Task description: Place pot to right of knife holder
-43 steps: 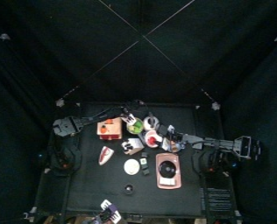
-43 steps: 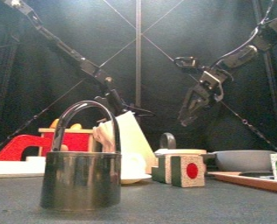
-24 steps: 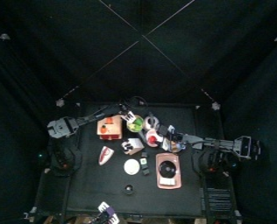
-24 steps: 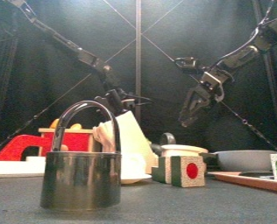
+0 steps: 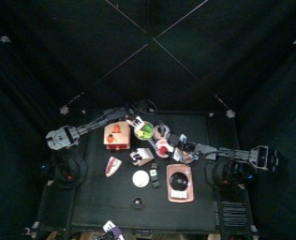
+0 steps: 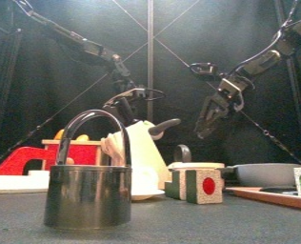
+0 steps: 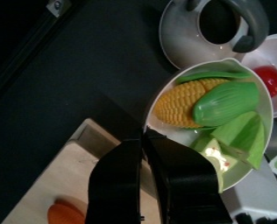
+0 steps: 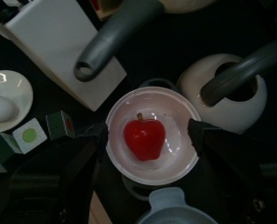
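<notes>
The white pot point(image 7: 242, 140) holds a corn cob and green pieces. In the top view the pot point(image 5: 144, 131) is at the table's back middle, right of the orange box. My left gripper point(image 7: 144, 163) is shut on the pot's rim and holds it up in the front view point(image 6: 127, 99). The knife holder point(image 5: 113, 166), a pale wedge, lies nearer the front left and shows in the front view point(image 6: 143, 157). My right gripper point(image 8: 147, 149) is open above a white bowl point(image 8: 180, 168) holding a red fruit, right of the pot point(image 5: 182, 146).
An orange box point(image 5: 115, 138) stands left of the pot. A white disc point(image 5: 140, 178) and a pink tray point(image 5: 178, 183) lie at the front. A metal pail point(image 6: 90, 186) and a block with a red dot point(image 6: 202, 184) stand near the front edge.
My left gripper has risen a little with the pot, and a grey handle now sticks up beside it in the front view. The right arm has not moved.
</notes>
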